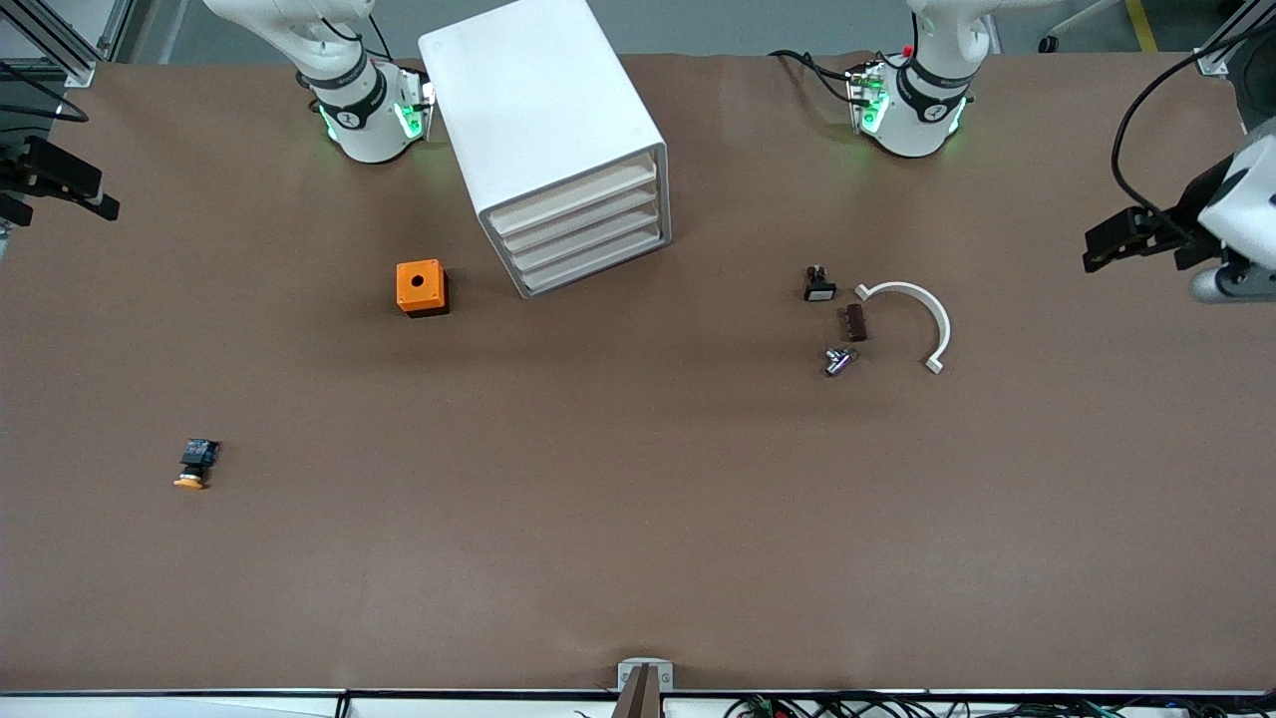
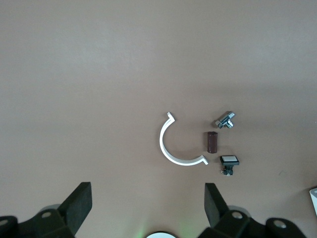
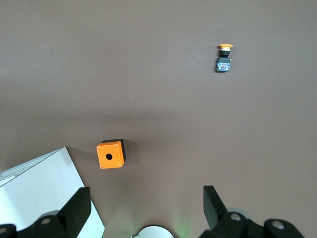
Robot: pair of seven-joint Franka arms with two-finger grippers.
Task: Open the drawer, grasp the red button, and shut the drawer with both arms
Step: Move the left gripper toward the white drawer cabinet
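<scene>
From the front camera, the cabinet point(image 1: 554, 140) stood between my two bases, turned at an angle, all four drawers point(image 1: 583, 231) shut. My left end effector point(image 1: 1131, 239) hung over the left arm's end of the worktop point(image 1: 638, 519), and my right end effector point(image 1: 60, 184) over the right arm's end; the left arm was moving while the right was nearly still. An orange cube point(image 1: 422, 287) sat beside the cabinet. A button with an orange-yellow cap point(image 1: 194, 465) lay nearer the camera. Toward my left arm lay a white arc point(image 1: 912, 317), a brown cylinder point(image 1: 854, 322), a metal fitting point(image 1: 837, 361) and a small black switch point(image 1: 818, 286). I saw no red-capped button; I judged it was inside a drawer, though which one I could not tell.

In my left wrist view, my left fingers point(image 2: 77, 206) stood wide apart, empty, above bare worktop near the arc point(image 2: 174, 144).

In my right wrist view, my right fingers point(image 3: 74, 210) were likewise spread and empty, over the cube point(image 3: 110, 154) and a cabinet corner point(image 3: 44, 193).

Risks, as I judged them: pulling the wrong drawer, dragging the unbraced cabinet instead of sliding the drawer, or taking the orange-yellow button point(image 3: 224, 57) for the red one.

I could read no writing or brand.
</scene>
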